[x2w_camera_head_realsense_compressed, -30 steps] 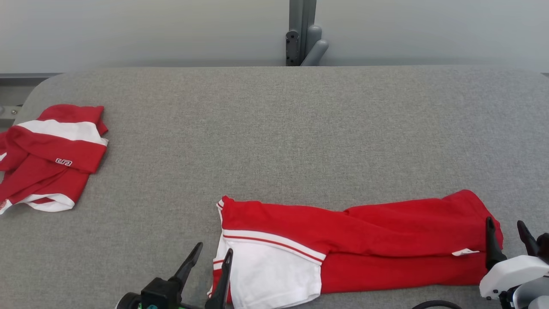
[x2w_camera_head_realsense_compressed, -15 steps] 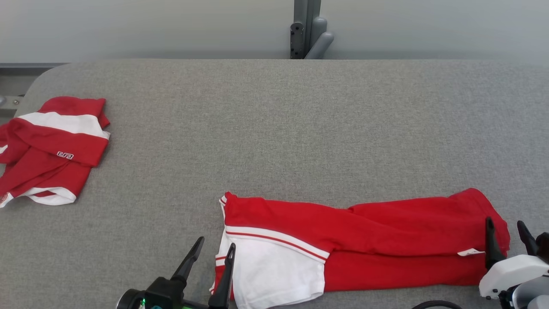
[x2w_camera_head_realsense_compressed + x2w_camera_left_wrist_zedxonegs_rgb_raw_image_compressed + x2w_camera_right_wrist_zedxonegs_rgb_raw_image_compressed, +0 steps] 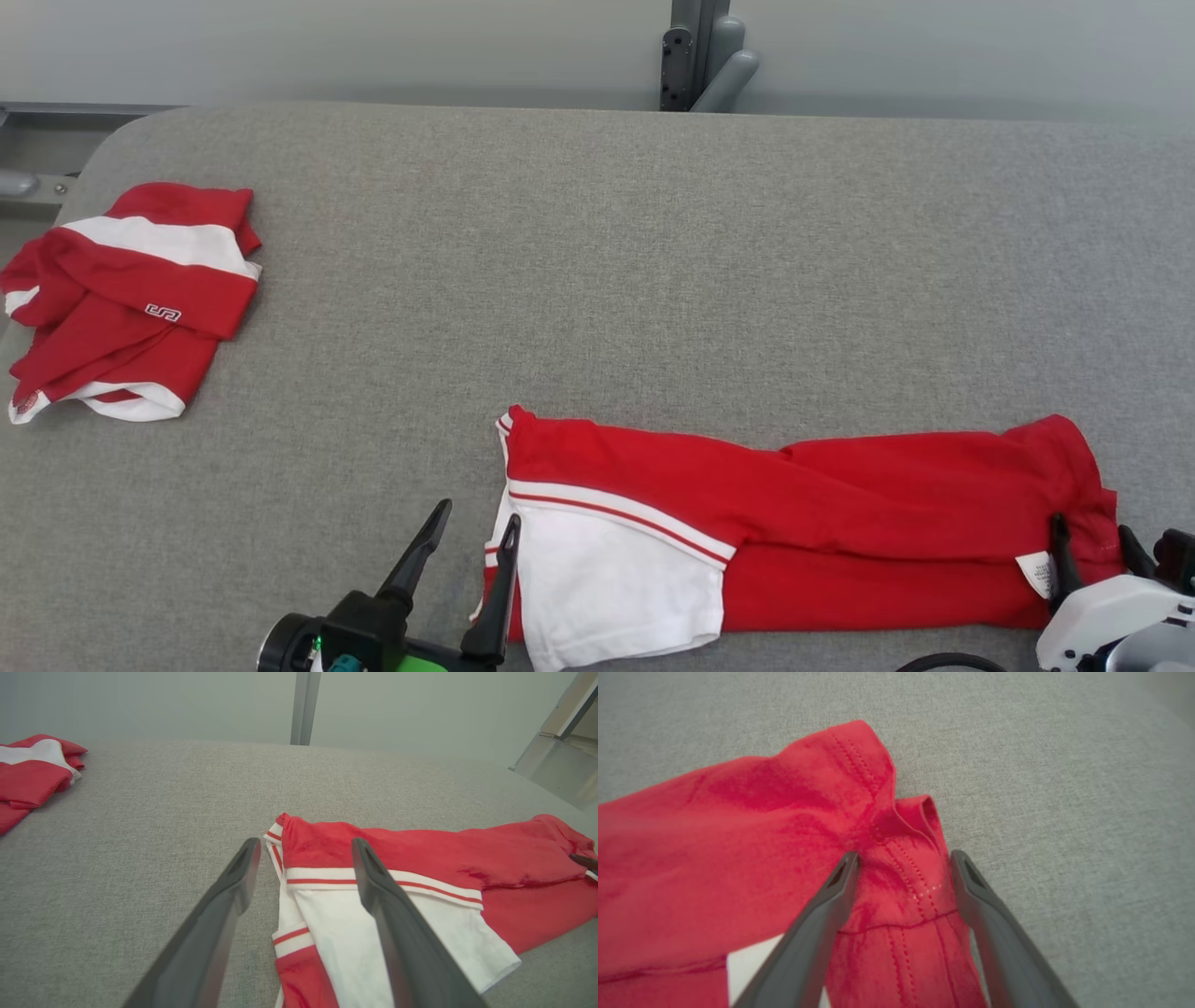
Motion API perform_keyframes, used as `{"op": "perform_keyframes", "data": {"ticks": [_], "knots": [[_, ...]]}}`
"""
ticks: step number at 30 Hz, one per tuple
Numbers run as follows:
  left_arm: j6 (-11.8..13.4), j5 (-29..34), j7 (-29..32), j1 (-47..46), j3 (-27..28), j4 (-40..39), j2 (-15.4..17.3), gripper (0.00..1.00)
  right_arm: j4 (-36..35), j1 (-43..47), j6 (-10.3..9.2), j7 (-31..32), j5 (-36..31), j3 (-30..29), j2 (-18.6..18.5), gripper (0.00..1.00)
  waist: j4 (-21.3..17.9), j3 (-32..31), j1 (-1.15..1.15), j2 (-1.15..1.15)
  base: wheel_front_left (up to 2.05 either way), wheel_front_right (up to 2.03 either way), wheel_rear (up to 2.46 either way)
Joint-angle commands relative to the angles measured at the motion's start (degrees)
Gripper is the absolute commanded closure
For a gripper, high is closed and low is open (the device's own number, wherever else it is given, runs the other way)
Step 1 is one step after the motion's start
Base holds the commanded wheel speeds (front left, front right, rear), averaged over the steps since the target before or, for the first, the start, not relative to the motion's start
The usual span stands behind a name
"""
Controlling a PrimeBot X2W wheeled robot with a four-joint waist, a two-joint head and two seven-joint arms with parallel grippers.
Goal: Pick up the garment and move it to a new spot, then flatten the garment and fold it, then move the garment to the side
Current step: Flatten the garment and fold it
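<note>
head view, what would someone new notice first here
The long red and white garment stands out first, stretched along the near edge of the grey table from the middle to the right. An open gripper sits at each end: the left gripper at its white end, the right gripper straddling its red hem. A second red and white garment lies bundled at the far left.

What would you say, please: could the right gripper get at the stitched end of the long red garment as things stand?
Probably yes. The right gripper is open, its fingers either side of the stitched hem of the red garment, with nothing else in the way. Closing should catch it.
</note>
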Motion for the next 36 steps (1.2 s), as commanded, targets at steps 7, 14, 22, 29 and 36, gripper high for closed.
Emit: {"op": "perform_keyframes", "data": {"ticks": [7, 14, 22, 29, 36], "knots": [[-0.04, 0.33, -0.01, -0.67, 0.47, -0.3, -0.04, 0.0, 2.58, -2.04, -0.14, 0.04, 2.73, 0.91, -0.29, 1.0, -0.04, 0.48, 0.0, -0.01, 0.0, 0.0, 0.0], [-0.04, -0.02, -0.01, -0.98, 0.36, 0.11, -0.12, 0.0, -0.35, -2.63, -0.12, -0.05, 0.8, -6.78, -0.75, 1.0, -0.64, 0.85, 0.0, -0.01, 0.0, 0.0, 0.0], [-0.04, -0.63, -0.01, -0.7, 0.09, 0.59, -0.28, 0.0, -13.43, 0.01, -0.11, -0.11, 0.44, -0.3, 1.79, 1.0, -2.08, 0.61, 0.0, -0.01, 0.0, 0.0, 0.0], [-0.04, -1.05, -0.01, -0.85, -0.69, 1.08, -0.37, 0.0, -22.14, 3.35, -0.1, -0.11, 5.01, 15.89, -0.19, 1.0, -2.83, -0.45, 0.0, -0.01, 0.0, 0.0, 0.0], [-0.04, -1.59, -0.01, -1.44, -2.47, 1.62, -0.44, 0.0, -24.38, 2.31, -0.1, -0.11, 11.8, 35.26, -1.19, 1.0, -0.83, -1.41, 0.0, -0.01, 0.0, 0.0, 0.0]]}}
